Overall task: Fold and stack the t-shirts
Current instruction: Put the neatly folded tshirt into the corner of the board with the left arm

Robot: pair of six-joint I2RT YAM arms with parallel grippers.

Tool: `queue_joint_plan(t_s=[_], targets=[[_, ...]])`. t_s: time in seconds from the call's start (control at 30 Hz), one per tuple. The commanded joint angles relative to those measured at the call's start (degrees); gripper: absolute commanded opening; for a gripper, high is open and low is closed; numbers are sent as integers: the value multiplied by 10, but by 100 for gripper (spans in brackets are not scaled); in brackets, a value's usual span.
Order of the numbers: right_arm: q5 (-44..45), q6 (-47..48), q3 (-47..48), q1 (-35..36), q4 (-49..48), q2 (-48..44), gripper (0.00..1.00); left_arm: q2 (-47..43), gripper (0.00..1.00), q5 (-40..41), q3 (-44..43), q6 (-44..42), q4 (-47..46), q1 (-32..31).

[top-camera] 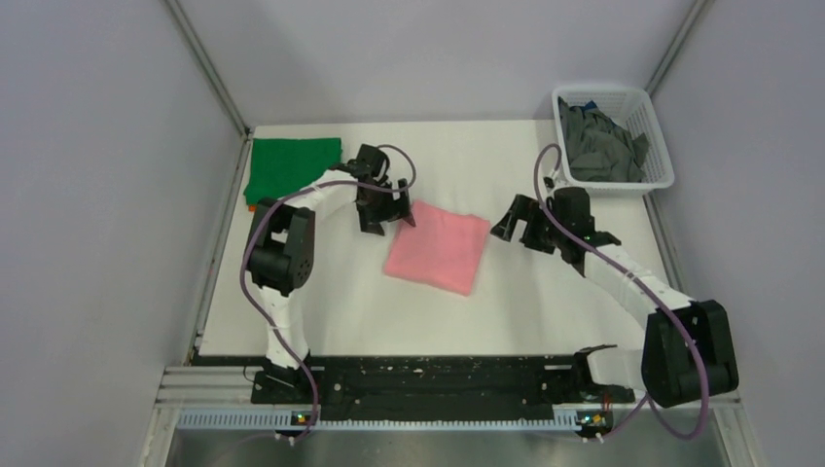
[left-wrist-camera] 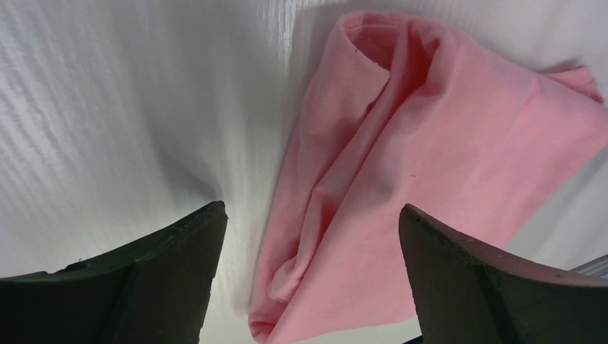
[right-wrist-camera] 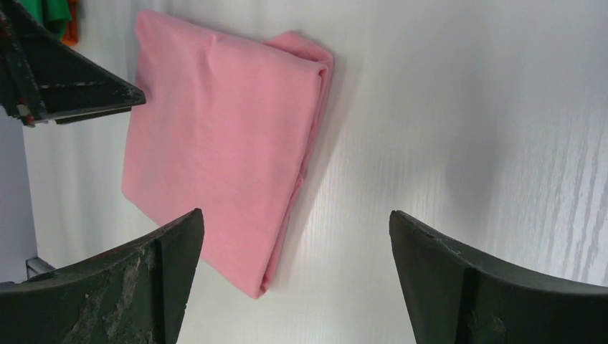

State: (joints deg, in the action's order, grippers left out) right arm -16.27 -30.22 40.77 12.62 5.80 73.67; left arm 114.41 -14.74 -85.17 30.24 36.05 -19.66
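Observation:
A folded light pink t-shirt lies flat mid-table; it also shows in the left wrist view and the right wrist view. A folded green t-shirt lies at the far left, with an orange edge peeking from under it. Dark grey t-shirts fill the basket. My left gripper is open and empty over the pink shirt's far left corner. My right gripper is open and empty, just right of the pink shirt.
A white lattice basket stands at the far right corner. Grey walls close in the table on the left, back and right. The left gripper's fingers show in the right wrist view.

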Motion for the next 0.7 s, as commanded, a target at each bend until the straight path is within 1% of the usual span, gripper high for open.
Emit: queue_joint_plan(t_s=[0.0,0.17,0.27,0.37,0.43,0.47,0.5,0.53,0.67], targets=[[18,21,-2,-4,34,-55,99,31,92,-18,1,-25,-19,-10],[33,28,-5,-3,62,-91,99,51,86,1,1,-19,-16,-36],[43,32,-7,-3,77,-106,99,70,77,26,-10,-17,-4,-53],[49,34,-12,-3,83,-120,99,94,61,71,-30,-6,19,-70],[61,34,-16,-3,82,-126,99,112,44,125,-47,7,38,-87],[71,35,-16,-3,82,-127,99,124,30,164,-62,15,56,-97],[78,36,-16,-4,84,-126,99,141,9,198,-78,21,74,-104],[83,38,-16,-4,86,-125,99,152,0,215,-93,28,90,-109],[91,42,-20,-4,86,-124,99,169,0,311,-146,49,149,-116]])
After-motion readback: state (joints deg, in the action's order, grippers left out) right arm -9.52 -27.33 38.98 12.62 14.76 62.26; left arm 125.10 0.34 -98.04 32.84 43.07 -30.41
